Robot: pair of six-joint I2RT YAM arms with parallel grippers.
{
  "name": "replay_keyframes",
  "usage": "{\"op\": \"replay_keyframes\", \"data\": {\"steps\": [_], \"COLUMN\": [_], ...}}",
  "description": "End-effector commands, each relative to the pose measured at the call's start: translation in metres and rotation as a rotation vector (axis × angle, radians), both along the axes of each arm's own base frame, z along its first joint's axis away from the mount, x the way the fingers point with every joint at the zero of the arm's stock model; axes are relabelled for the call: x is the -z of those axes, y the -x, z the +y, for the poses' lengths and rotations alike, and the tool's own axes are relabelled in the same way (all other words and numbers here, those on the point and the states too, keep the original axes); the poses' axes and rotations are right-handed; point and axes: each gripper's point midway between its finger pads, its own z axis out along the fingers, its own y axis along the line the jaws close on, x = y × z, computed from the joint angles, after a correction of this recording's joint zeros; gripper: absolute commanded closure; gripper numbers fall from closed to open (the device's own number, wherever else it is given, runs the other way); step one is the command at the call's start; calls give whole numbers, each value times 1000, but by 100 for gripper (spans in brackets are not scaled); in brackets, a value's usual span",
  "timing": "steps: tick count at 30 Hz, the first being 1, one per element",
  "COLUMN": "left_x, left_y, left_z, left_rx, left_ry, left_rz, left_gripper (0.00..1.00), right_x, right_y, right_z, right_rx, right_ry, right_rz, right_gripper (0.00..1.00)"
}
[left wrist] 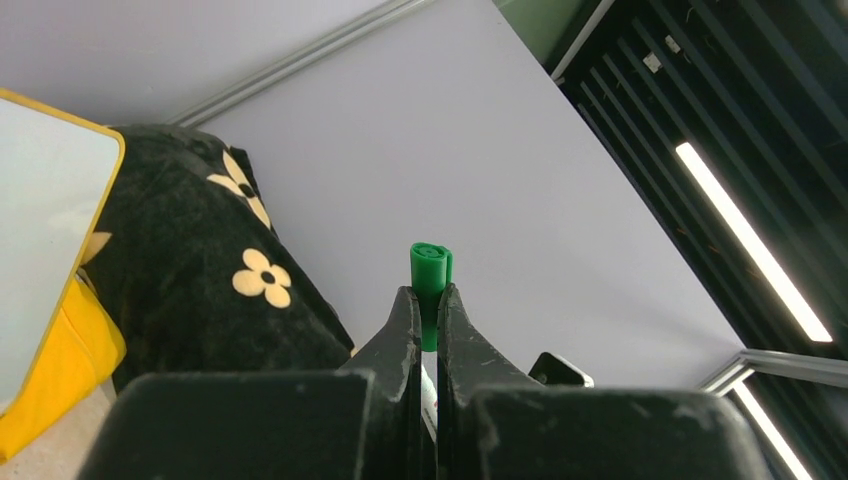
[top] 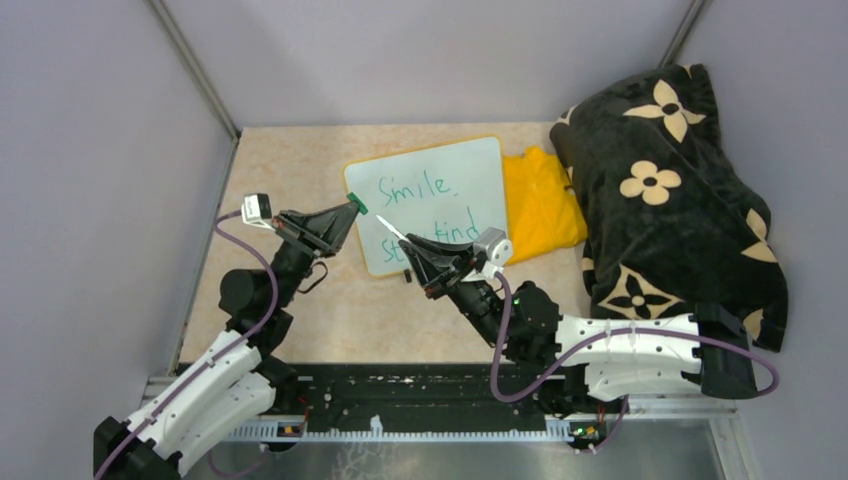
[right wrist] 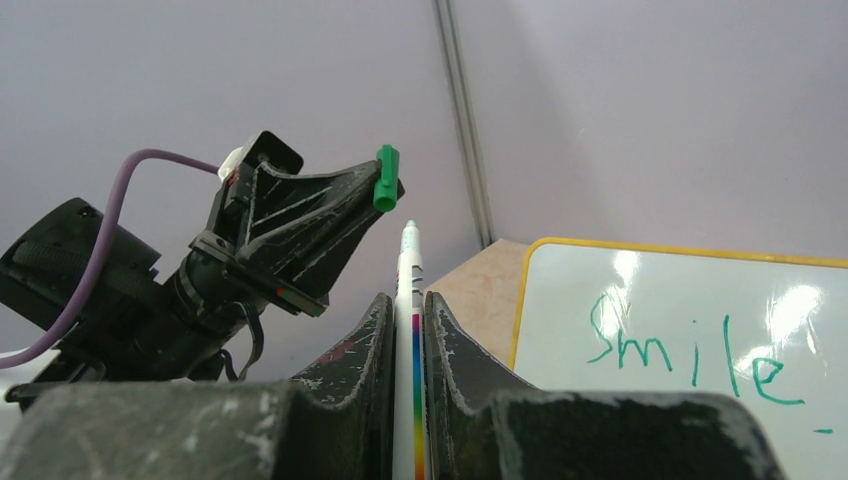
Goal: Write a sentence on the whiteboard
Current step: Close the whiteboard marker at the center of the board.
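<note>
The whiteboard lies flat at the back middle of the table. It carries the sentence in green: "Smile." on top and a second line partly hidden by my right gripper. My left gripper hovers at the board's left edge, shut on a green marker cap, which pokes out past the fingertips. My right gripper is over the board's lower left, shut on a white marker whose tip points toward the cap. The tip and cap are apart.
A yellow cloth lies against the board's right edge. A black blanket with cream flowers is heaped at the right. Grey walls close in the left, back and right sides. The arms' black base rail runs along the near edge.
</note>
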Motion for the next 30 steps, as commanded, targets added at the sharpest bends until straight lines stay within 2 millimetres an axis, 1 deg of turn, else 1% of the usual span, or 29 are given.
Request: {"op": "replay_keyframes", "data": {"steps": [1,10,30], "left_x": [-6,-3,2], "left_y": [-2,-2,4], "left_z": [10,0,-10], "left_rx": [-61,-12,55], "left_ry": [9,-8,-25], "left_rz": [-21,-17,-20], "left_gripper": [100,100,100], "right_x": [-32,-35,-34], "right_y": [5,7,6], "right_z": [-10,-5,-3], "right_rx": [-14,-29,-26], "right_ry": [-92,-91,-89], "right_rz": [-9,-16,-16], "right_gripper": [100,100,100]}}
